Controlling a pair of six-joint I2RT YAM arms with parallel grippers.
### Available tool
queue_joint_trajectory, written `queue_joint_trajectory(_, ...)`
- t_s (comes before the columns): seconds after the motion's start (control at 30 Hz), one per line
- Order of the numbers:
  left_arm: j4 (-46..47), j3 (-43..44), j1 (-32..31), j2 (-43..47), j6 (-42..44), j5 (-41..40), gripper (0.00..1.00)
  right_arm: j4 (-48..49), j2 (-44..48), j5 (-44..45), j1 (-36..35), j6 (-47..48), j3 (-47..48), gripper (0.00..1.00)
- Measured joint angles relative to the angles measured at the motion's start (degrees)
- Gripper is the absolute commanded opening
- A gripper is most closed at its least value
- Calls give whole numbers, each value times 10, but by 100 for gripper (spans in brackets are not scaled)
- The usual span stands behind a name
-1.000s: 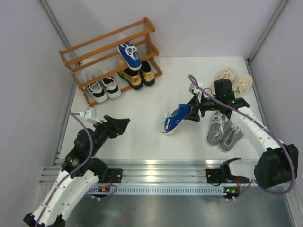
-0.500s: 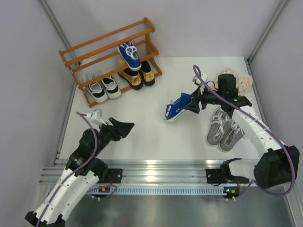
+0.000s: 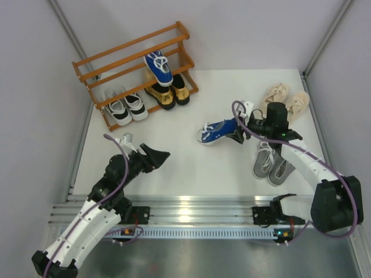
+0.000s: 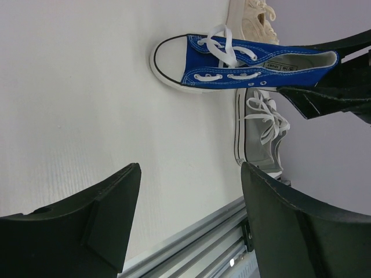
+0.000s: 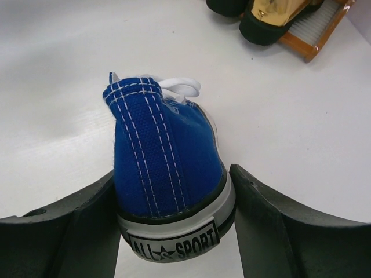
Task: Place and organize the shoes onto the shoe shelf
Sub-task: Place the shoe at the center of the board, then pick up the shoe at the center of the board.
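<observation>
The blue sneaker is gripped at its heel by the right gripper, near the desk's centre towards 3 o'clock, toe pointing to 9 o'clock. Whether it touches the desk cannot be told. Its toe is hidden in the right wrist view. The left gripper is held open, empty, at 7 o'clock. The grey pair is partly covered by the right arm.
</observation>
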State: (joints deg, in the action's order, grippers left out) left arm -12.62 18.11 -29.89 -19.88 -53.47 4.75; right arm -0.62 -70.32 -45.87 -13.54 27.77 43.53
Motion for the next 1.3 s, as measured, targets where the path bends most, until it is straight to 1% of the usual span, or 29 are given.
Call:
queue_joint_trajectory(0.07,5,0,0,-9,2,2,75,-3,12,-9,0,50,-16,10)
queue_joint_trajectory(0.1,7,0,0,-12,3,3,75,-7,15,-10,0,73,-22,15)
queue_joint_trajectory(0.2,14,0,0,-17,5,4,75,-29,14,-9,3,145,-30,20)
queue_joint_trajectory(0.27,19,0,0,-16,5,4,75,-47,-1,-2,9,184,-22,22)
queue_joint_trajectory(0.37,22,0,0,-13,7,4,75,-74,-62,25,9,227,-6,31)
queue_joint_trajectory(0.4,21,0,0,-10,7,4,75,-80,-84,41,9,235,-3,41)
queue_joint_trajectory(0.43,21,0,0,-6,7,4,75,-91,-113,61,11,243,-3,46)
queue_joint_trajectory(0.47,20,0,0,0,7,3,75,-102,-133,78,12,247,-4,55)
queue_joint_trajectory(0.53,20,0,0,8,7,3,75,-123,-159,92,11,248,-4,64)
queue_joint_trajectory(0.57,19,0,0,11,7,3,75,-133,-164,94,9,248,-4,71)
queue_joint_trajectory(0.6,19,0,0,14,7,3,75,-143,-165,94,8,248,-4,75)
queue_joint_trajectory(0.63,19,0,0,17,7,3,75,-155,-165,94,7,250,-4,83)
queue_joint_trajectory(0.67,19,0,0,18,7,3,75,-172,-165,94,5,252,-4,99)
queue_joint_trajectory(0.83,18,0,0,23,8,3,75,-238,-152,92,-2,245,-2,99)
queue_joint_trajectory(0.97,14,0,0,31,11,2,75,-281,-100,83,4,242,14,99)
queue_joint_trajectory(1.03,11,0,0,37,12,1,75,-296,-57,63,10,268,19,99)
queue_joint_trajectory(1.17,9,0,0,48,12,1,75,-358,4,11,21,392,20,99)
queue_joint_trajectory(1.2,8,0,0,51,12,1,75,-383,9,0,22,433,22,99)
queue_joint_trajectory(1.3,1,-1,0,62,14,0,75,-470,-9,-19,23,549,37,95)
